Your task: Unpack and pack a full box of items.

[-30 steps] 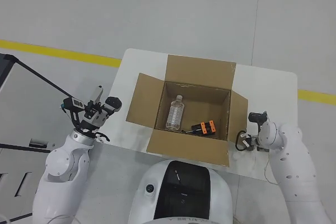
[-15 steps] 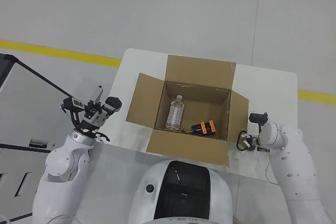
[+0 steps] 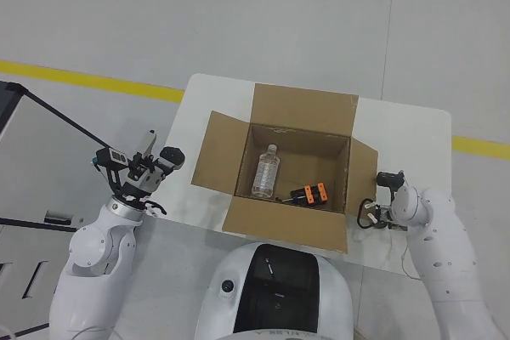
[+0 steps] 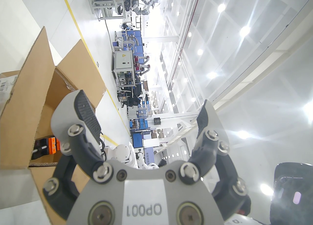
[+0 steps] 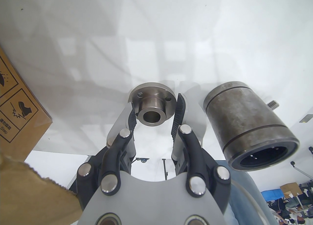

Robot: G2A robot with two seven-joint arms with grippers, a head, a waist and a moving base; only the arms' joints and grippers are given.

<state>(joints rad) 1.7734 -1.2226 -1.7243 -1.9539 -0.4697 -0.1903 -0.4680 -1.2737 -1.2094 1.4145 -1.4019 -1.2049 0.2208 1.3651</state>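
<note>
The right claw [image 5: 155, 116] sat open around the flanged steel hub [image 5: 152, 105], upright on the desk [image 5: 171, 28] between the cardboard box [image 5: 17, 94] and a steel sleeve [image 5: 247, 125] — heavy, stiff, slick metal, likely best gripped across that flange — left claw [image 4: 144, 103] spread, empty.

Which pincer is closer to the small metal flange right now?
Right. The right pincer is open at the flange on the table beside the box; the left pincer hangs open past the box's opposite side.

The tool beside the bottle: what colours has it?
The tool is orange and black; the top view shows it best.
</note>
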